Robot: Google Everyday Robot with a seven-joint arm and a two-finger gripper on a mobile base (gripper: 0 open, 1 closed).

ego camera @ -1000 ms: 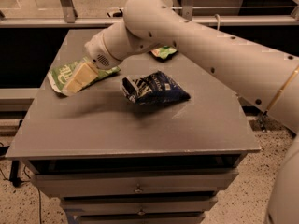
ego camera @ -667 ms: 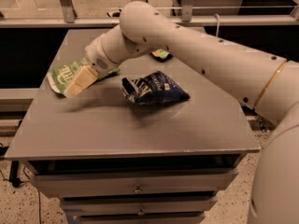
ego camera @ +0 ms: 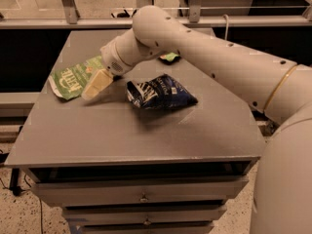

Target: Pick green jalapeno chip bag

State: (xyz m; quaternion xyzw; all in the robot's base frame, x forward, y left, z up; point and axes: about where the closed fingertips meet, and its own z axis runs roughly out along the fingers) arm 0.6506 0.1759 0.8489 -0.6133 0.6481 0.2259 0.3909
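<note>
The green jalapeno chip bag (ego camera: 72, 77) lies flat at the table's left edge, light green with white block lettering. My gripper (ego camera: 95, 86) hangs low just at the bag's right end, pointing down and to the left, over its near corner. The arm (ego camera: 204, 52) reaches in from the right across the back of the table. The bag's right end is partly hidden by my wrist.
A dark blue and white bag (ego camera: 160, 92) lies in the table's middle, just right of my gripper. A small brighter green bag (ego camera: 169, 57) peeks out behind the arm at the back. The grey table (ego camera: 136, 135) has drawers below its front edge.
My gripper has shifted a little to the right along the green bag, uncovering more of its lettering. The bags have not moved.
</note>
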